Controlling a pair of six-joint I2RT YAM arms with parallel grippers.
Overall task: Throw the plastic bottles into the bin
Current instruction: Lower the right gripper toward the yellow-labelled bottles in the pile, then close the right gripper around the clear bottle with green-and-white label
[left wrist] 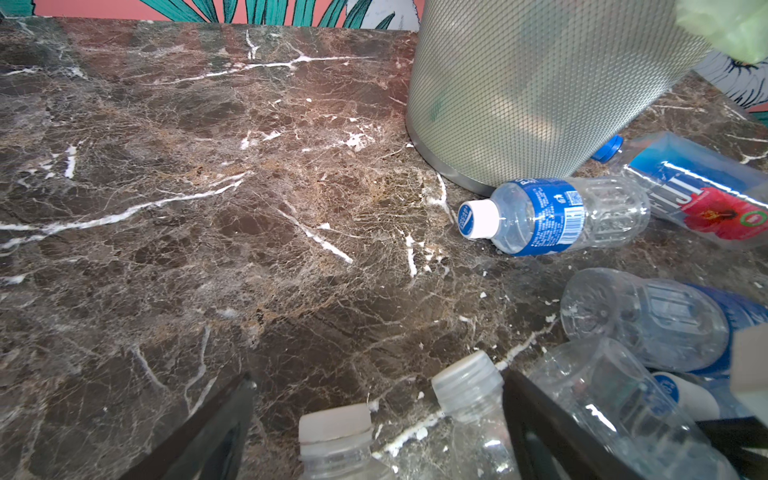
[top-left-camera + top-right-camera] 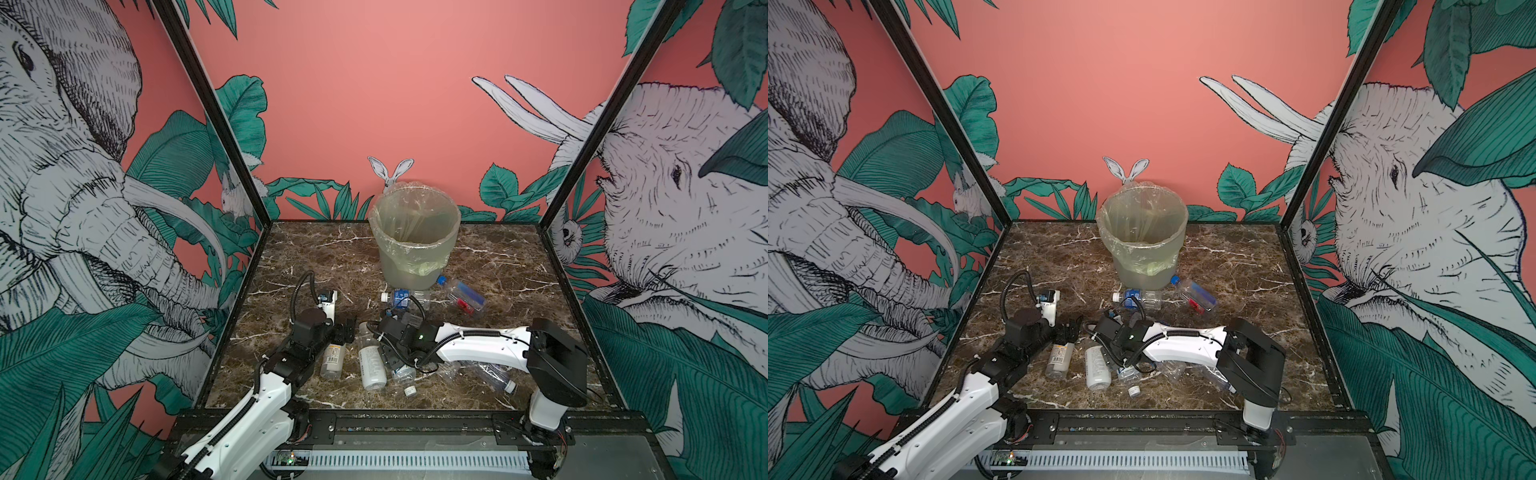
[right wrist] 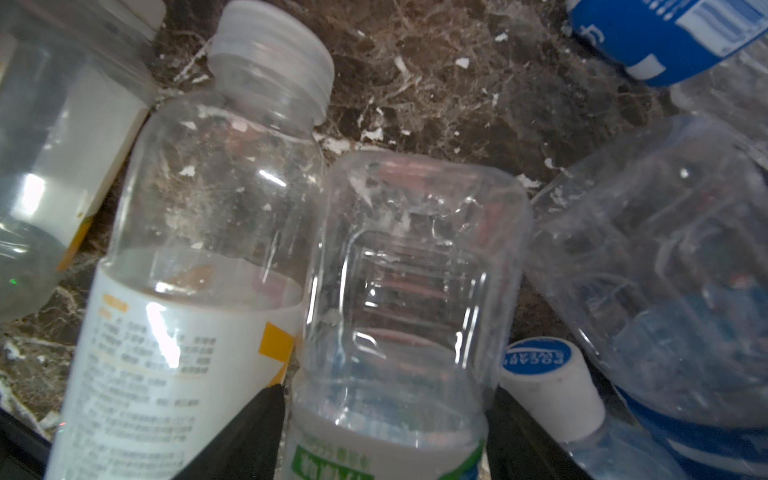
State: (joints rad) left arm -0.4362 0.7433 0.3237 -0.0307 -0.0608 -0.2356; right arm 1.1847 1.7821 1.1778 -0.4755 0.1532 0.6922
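Observation:
The bin stands at the back middle of the marble table, its mesh-look wall in the left wrist view. Several plastic bottles lie in front of it. My right gripper is shut on a clear bottle with a green-and-white label, one finger on each side. A white-labelled bottle lies against it. My left gripper is open and holds nothing, with two capped bottle necks between its fingers.
A blue-labelled bottle and a blue-capped bottle with a red flower label lie at the bin's foot. Crushed clear bottles lie under the right arm. A barcode-labelled bottle lies beside the left gripper.

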